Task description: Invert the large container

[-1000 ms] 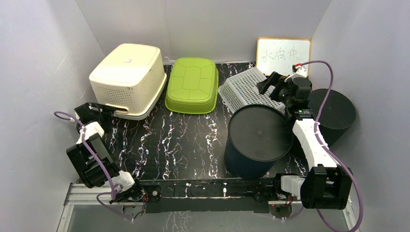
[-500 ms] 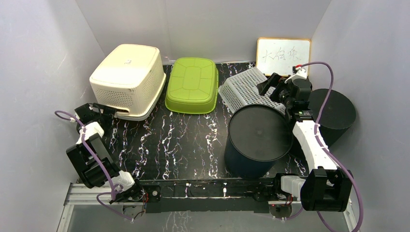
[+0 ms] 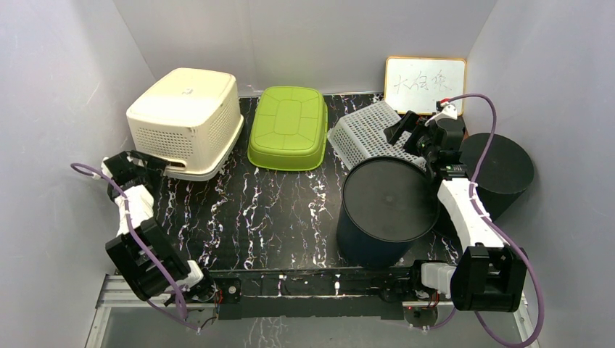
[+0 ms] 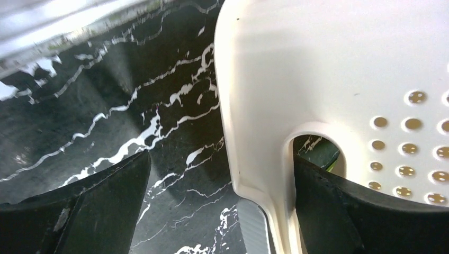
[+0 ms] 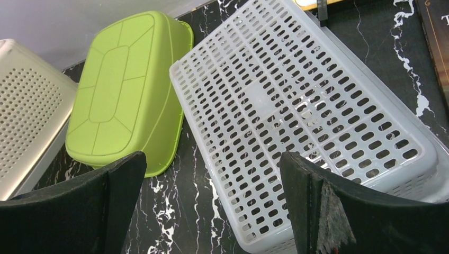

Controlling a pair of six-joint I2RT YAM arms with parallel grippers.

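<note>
Where the left pincer stands spread, jaws straddling the rim by the handle cutout without pinching, the cream container sits back-left on the desk, base up. Flip apparently done, only withdrawal remaining. Wrist view alone shows that straddle; overhead alone shows the whole upturned base. The right pincer hangs spread above the grey basket.

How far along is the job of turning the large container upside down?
Done: the cream basket is already base up. In hand: the left fingers straddle its rim, open. Left: apparently only backing away. The right fingers hang open over the grey basket.
</note>
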